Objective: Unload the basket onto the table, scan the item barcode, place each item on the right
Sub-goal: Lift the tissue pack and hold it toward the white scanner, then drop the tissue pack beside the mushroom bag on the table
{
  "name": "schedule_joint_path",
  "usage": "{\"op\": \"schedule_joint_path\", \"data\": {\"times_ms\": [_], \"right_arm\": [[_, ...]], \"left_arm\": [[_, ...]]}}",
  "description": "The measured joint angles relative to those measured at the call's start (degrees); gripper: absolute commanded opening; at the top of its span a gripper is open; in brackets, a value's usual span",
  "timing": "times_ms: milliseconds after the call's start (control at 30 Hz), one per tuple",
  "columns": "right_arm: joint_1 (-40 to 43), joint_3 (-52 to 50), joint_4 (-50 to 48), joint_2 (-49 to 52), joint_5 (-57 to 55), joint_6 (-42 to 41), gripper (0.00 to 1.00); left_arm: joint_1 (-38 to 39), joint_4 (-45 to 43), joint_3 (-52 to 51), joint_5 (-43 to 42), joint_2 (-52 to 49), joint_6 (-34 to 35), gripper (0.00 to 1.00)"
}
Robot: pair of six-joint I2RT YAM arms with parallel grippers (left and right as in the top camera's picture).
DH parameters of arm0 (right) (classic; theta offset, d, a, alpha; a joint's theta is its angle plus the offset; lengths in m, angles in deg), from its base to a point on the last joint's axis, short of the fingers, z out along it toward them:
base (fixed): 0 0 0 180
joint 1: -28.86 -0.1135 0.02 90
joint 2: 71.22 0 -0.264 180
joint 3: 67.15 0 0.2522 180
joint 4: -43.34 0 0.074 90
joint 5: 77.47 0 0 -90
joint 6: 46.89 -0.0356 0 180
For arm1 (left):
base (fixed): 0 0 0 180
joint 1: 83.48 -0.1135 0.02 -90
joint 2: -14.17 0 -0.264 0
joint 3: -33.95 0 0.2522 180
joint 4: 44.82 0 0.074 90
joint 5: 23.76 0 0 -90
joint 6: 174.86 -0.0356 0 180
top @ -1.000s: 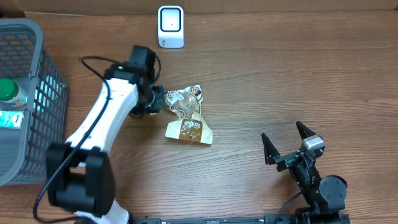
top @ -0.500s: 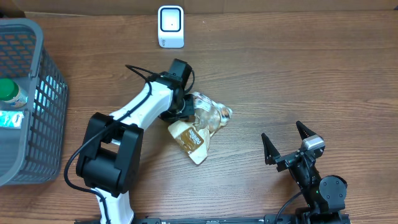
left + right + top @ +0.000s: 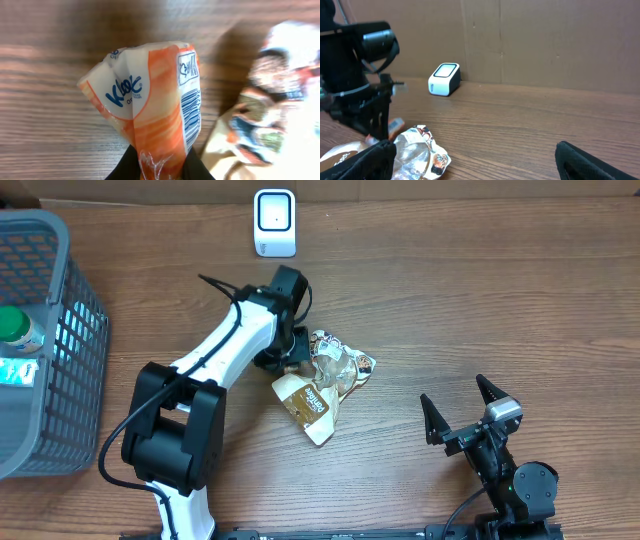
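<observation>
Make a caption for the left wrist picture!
An orange packet pinched in the jaws, barcode showing, beside a snack bag.

A crumpled orange-white packet [image 3: 150, 95] shows its barcode [image 3: 190, 117] at right.

White arm [image 3: 215, 348], black joints, cable perhaps

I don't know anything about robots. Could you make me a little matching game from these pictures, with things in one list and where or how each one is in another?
Things:
1. scanner
2. basket
3. orange packet
4. right gripper

Descriptions:
A. open, holding nothing
B. grey, with mesh walls
C. pinched in the left gripper
D. white, at the far edge of the table

Pairs: 1-D, 2-B, 3-C, 4-A
</observation>
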Motion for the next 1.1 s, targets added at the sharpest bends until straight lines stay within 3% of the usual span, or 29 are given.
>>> {"op": "schedule_joint_path", "data": {"times_ms": [67,133,333,567,700,767,1100], "right_arm": [[0.0,0.0,0.0,0.0,0.0,0.0,1.0],[0.0,0.0,0.0,0.0,0.0,0.0,1.0],[0.0,0.0,0.0,0.0,0.0,0.0,1.0],[0.0,0.0,0.0,0.0,0.0,0.0,1.0],[0.0,0.0,0.0,0.0,0.0,0.0,1.0],[0.0,0.0,0.0,0.0,0.0,0.0,1.0],[0.0,0.0,0.0,0.0,0.0,0.0,1.0]], "left_arm": [[0.0,0.9,1.6,-0.6,0.0,-0.9,0.61],[0.0,2.0,2.3,-1.1,0.0,-1.5,0.73],[-0.3,10.5,7.8,-1.8,-0.1,-3.3,0.73],[-2.6,21.5,27.7,-1.5,0.3,-5.9,0.76],[-5.3,26.6,37.8,-0.1,3.2,-7.7,0.97],[-7.5,28.5,41.7,1.1,5.6,-8.1,0.99],[-31.8,32.4,45.5,4.4,16.9,-8.2,1.0]]}}
